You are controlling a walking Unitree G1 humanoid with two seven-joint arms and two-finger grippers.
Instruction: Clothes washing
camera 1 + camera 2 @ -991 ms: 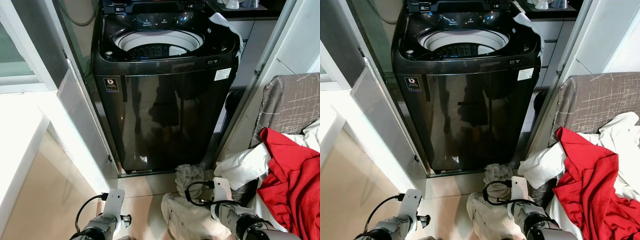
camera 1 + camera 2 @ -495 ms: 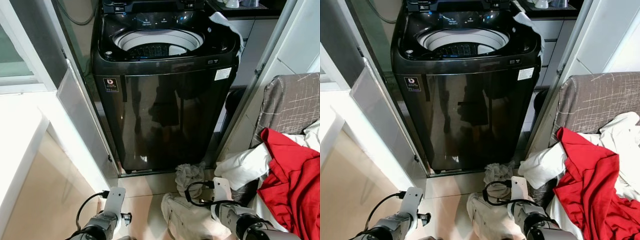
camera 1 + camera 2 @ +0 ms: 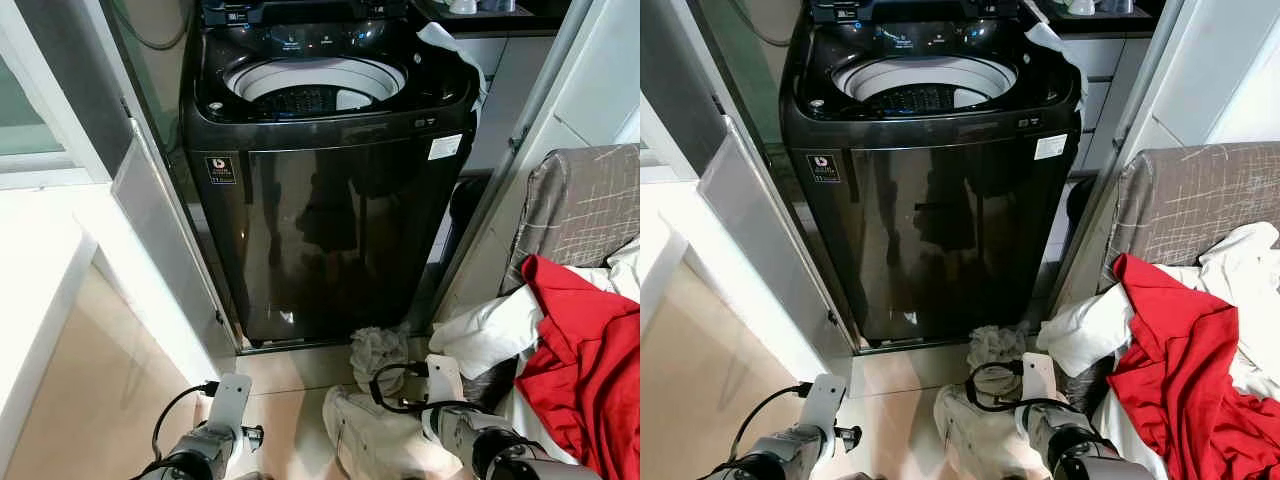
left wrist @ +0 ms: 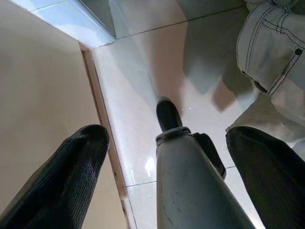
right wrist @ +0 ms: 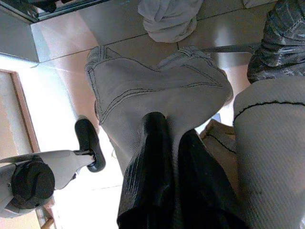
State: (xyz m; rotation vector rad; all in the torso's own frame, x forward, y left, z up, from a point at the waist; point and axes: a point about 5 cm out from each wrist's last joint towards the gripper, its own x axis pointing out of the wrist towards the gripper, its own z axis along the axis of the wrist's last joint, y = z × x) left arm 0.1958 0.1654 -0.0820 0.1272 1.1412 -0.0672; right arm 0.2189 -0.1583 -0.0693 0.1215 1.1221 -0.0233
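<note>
Right gripper (image 5: 164, 157) has its two black fingers pressed together into the pale jeans (image 5: 157, 81), apparently pinching the cloth, at the bottom centre of the right wrist view; in the head views those jeans lie on the floor at the bottom middle, below the washing machine (image 3: 330, 200). Left gripper (image 4: 164, 143) hangs spread wide over bare tile, holding nothing. I judge the step in hand to be picking up the jeans; the next move calls for lifting them high and carrying them over the machine's front edge. Its drum (image 3: 315, 90), at the top centre, stands with the lid up, and I cannot tell what is inside. Another crumpled grey garment (image 3: 378, 348) lies at the machine's foot, and red cloth (image 3: 585, 350) and white laundry (image 3: 485, 330) are piled at the right edge
</note>
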